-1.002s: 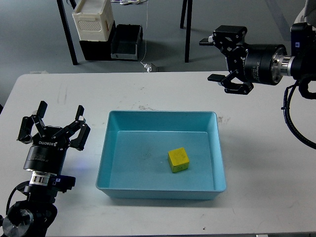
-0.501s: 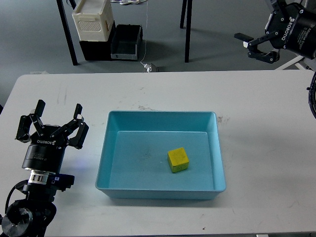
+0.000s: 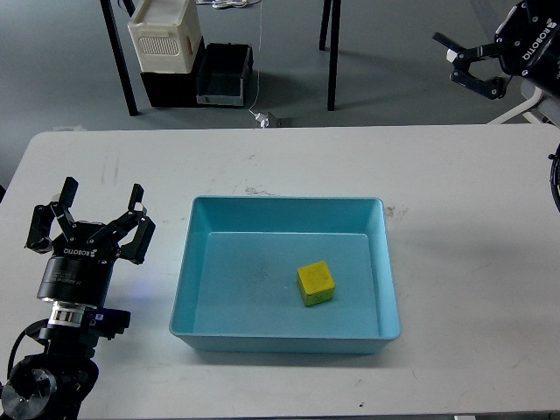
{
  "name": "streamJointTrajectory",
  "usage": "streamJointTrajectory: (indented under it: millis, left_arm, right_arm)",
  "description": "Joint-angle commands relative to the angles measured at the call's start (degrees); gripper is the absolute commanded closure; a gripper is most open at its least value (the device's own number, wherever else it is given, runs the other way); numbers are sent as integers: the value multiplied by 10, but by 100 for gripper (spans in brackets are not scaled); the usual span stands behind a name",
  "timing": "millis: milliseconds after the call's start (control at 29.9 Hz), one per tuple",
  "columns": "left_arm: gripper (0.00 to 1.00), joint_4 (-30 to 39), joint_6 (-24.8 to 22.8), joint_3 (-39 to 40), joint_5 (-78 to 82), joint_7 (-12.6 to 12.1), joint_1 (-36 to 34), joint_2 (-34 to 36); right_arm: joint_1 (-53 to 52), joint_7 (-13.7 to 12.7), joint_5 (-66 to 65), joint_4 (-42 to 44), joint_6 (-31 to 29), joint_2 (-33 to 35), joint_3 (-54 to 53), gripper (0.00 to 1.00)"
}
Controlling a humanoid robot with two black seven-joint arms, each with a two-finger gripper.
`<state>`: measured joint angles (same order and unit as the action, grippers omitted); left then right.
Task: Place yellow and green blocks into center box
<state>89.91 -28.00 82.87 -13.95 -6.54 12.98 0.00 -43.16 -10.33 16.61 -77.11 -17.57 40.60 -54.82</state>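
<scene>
You have the yellow block (image 3: 316, 283) lying inside the blue box (image 3: 286, 206), on the floor of the box a little right of its middle and well apart from all four walls. The box sits at the centre of the white bench (image 3: 455, 227), its long sides running left to right.

Your left gripper (image 3: 87, 220) stands on the bench's left side, well apart from the box, pointing upward; its fingers (image 3: 133, 203) are spread wide with nothing between them. Your right gripper (image 3: 471, 63) is up in the far right corner, above the back edge of the bench and partly cut by the frame edge; its fingers (image 3: 446, 41) are spread too and hold nothing.

You cannot see a green block anywhere in this view.

Beyond the bench, on the grey floor, you can make out a cream-coloured crate (image 3: 164, 35) stacked on a black bin (image 3: 225, 77), with dark table legs (image 3: 117, 61) beside them.
</scene>
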Motion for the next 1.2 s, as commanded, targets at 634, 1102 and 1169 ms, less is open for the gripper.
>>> streamJointTrajectory:
  millis: [634, 1102, 1169]
  left_arm:
    - [0, 9, 0, 7, 4, -6, 14, 0]
    - [0, 18, 0, 10, -1, 0, 21, 0]
    - [0, 17, 0, 10, -1, 0, 19, 0]
  right_arm:
    - [409, 68, 54, -79, -104, -282, -296, 0]
    - [546, 69, 54, -154, -104, -359, -298, 0]
    - [546, 70, 54, -153, -104, -372, -296, 0]
